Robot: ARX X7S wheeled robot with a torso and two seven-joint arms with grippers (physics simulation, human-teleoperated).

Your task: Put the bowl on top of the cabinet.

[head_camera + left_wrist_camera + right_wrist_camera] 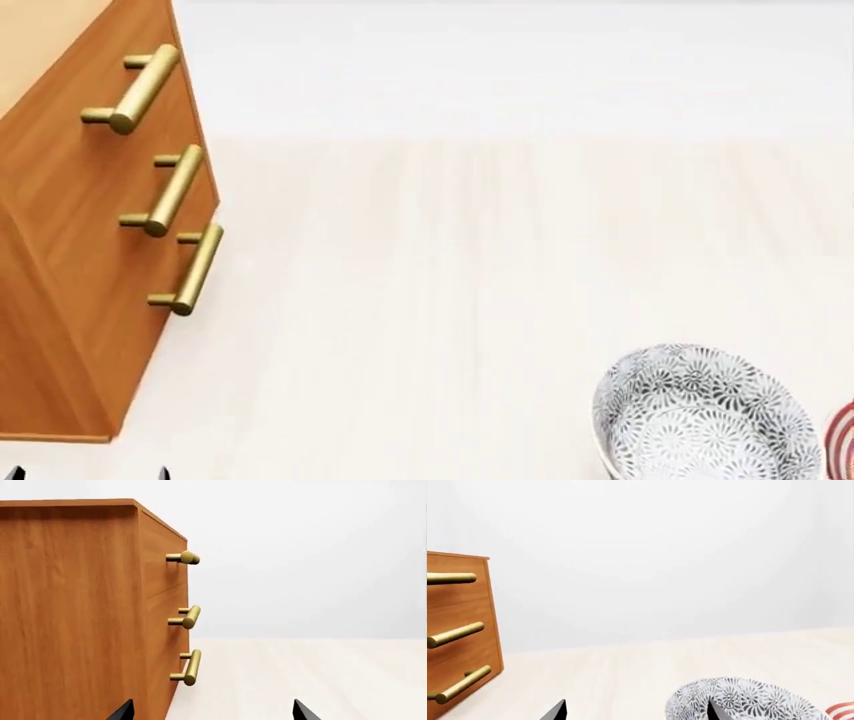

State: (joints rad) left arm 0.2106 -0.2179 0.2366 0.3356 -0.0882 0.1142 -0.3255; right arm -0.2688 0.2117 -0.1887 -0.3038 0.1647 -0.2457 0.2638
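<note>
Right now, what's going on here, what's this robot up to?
Nothing is being handled yet. The patterned bowl sits on the pale surface on the robot's right side, with a red-ringed plate just beyond it. The wooden cabinet stands apart on the left. The right gripper hangs open close to the bowl without gripping it. The left gripper is also open and empty, facing the cabinet. The bowl has not been lifted.

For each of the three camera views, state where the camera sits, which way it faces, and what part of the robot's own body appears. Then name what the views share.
Head view: on the head, looking down at the floor, cabinet and bowl; left end effector tips show.
Left wrist view: near the left end effector, facing the cabinet's corner.
Right wrist view: near the right end effector, facing the bowl.
Shared: all three show the cabinet's brass handles.
</note>
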